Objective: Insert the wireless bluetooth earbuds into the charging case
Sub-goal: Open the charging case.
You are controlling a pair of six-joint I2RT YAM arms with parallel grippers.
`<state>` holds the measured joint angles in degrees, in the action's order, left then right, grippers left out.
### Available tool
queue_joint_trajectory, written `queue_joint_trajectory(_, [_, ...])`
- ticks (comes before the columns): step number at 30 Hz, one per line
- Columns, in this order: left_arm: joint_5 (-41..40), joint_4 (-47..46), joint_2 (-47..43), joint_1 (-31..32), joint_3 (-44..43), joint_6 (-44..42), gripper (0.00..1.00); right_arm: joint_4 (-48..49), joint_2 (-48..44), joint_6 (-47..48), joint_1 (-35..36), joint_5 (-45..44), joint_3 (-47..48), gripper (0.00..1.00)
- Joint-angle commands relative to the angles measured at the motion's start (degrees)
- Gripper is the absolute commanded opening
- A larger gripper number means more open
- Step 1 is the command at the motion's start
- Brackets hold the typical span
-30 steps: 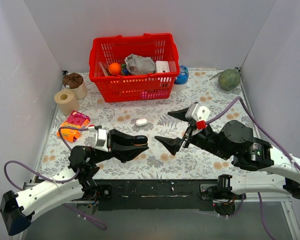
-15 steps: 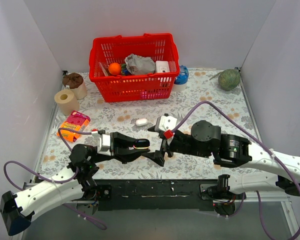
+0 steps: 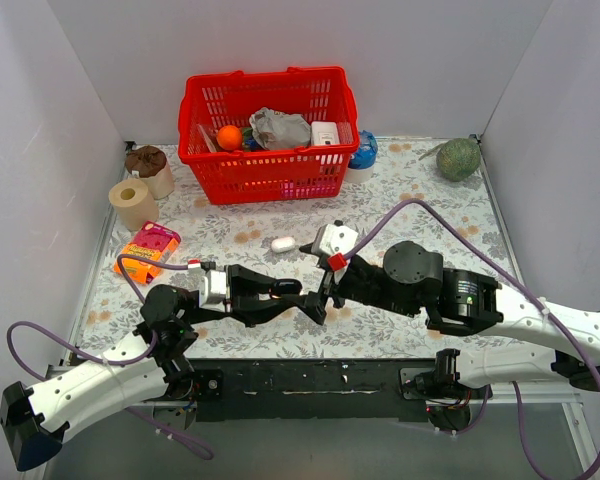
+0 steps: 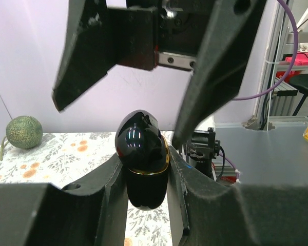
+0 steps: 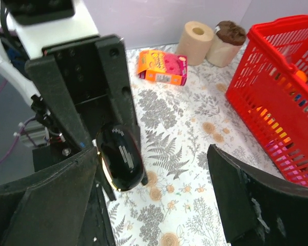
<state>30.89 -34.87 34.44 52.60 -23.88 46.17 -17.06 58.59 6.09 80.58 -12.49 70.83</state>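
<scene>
The charging case [image 4: 142, 159] is a glossy black pebble with a gold seam, closed. My left gripper [image 4: 146, 171] is shut on it and holds it above the table, rounded end pointing away from the wrist. It also shows in the top view [image 3: 286, 288] and the right wrist view [image 5: 120, 159]. My right gripper [image 3: 311, 288] is open. Its fingers [image 4: 87, 56] stand on either side of the case's far end without touching it. In the right wrist view the case is beside the right gripper's left finger. The earbuds are out of view.
A white pill-shaped case [image 3: 283, 243] lies on the floral cloth just behind the grippers. A red basket [image 3: 265, 178] of items stands at the back. An orange packet [image 3: 148, 248], a paper roll [image 3: 132, 203] and a brown-topped jar [image 3: 150, 168] are on the left. A green melon [image 3: 458, 158] sits at the back right.
My right arm swung left and down to the left gripper, so its open jaws now straddle the case's end. The left gripper stayed nearly in place, still holding the case.
</scene>
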Motion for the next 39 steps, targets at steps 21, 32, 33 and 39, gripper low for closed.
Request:
queue_joint_trajectory(21, [-6.72,4.81,-1.47,-0.04,-3.28,-0.47,0.0,4.84,-2.07,-0.11,0.2,-0.43,1.07,0.98])
queue_joint_trajectory(32, [-4.71,4.02,-1.92,-0.04,-3.28,-0.12,0.0,3.61,-1.9,-1.6,0.19,-7.81,0.45,0.98])
queue_joint_trajectory(33, [-4.53,3.94,-1.92,-0.04,-3.37,-0.03,0.0,3.53,-1.72,-1.69,0.2,-8.33,0.54,0.98])
queue_joint_trajectory(39, [-3.65,2.88,-1.83,-0.04,-3.37,0.5,0.0,2.56,-0.67,-1.52,0.11,-9.48,1.42,0.98])
